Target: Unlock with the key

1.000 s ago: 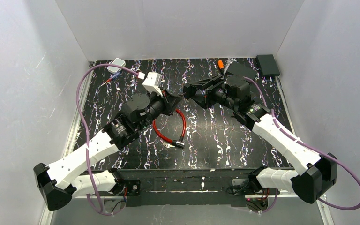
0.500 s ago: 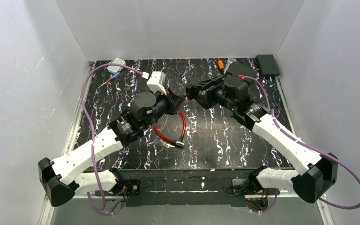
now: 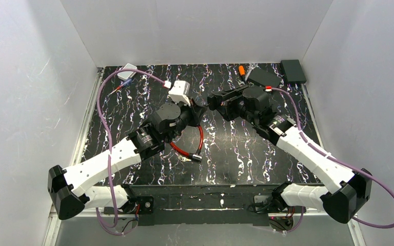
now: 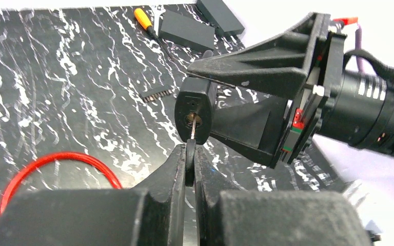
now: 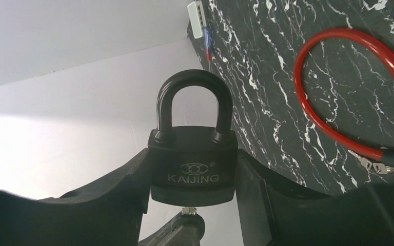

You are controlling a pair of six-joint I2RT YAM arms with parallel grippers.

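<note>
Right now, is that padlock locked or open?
Locked, it seems: both legs of the shackle sit down in the padlock body.

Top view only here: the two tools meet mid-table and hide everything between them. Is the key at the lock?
Observer: Yes. Left wrist view shows the left tool shut on the key, its blade tip at the keyhole on the padlock underside.
Operator: Who holds the padlock?
Observer: The right tool clamps its body from both sides.
Operator: Shackle open yet?
Observer: No; right wrist view shows the shackle with both legs seated in the body.
</note>
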